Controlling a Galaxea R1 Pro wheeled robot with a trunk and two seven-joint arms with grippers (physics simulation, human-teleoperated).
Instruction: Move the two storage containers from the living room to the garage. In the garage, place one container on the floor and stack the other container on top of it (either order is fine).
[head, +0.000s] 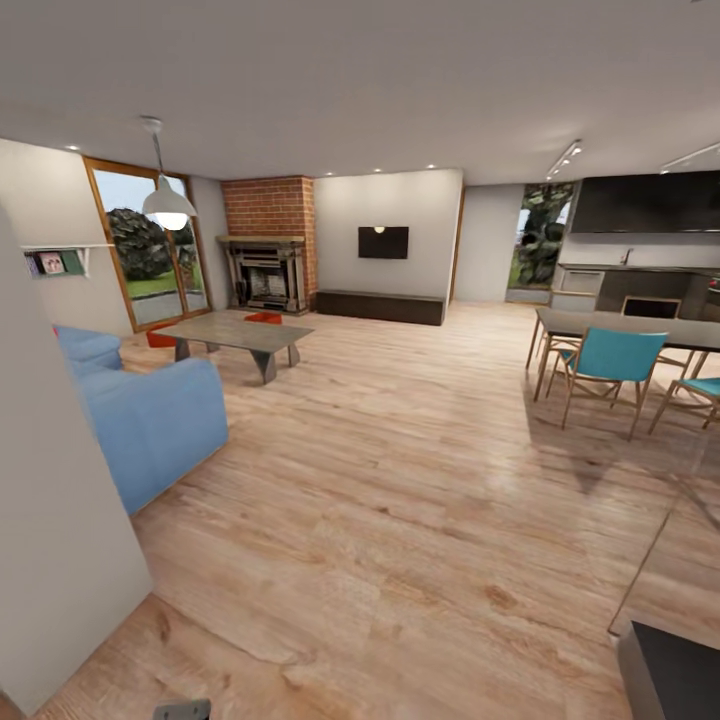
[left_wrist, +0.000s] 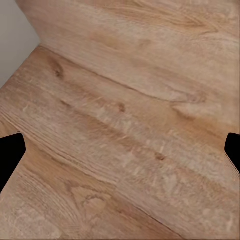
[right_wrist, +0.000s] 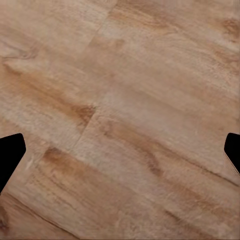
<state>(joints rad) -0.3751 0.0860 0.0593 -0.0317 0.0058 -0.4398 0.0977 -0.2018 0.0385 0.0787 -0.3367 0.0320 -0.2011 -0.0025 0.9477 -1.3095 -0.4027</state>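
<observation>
Red-orange shallow plastic bins (head: 263, 318) sit far off beyond the grey coffee table (head: 240, 334); both my claws open, empty; approach next.

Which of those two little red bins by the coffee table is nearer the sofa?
The storage container left of the coffee table, cut off by the table. The other storage container sits behind the table, nearer the fireplace.

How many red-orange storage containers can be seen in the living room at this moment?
2, both on the wood floor by the coffee table: one at its left end near the sofa, one behind it toward the fireplace. Both are partly hidden.
</observation>
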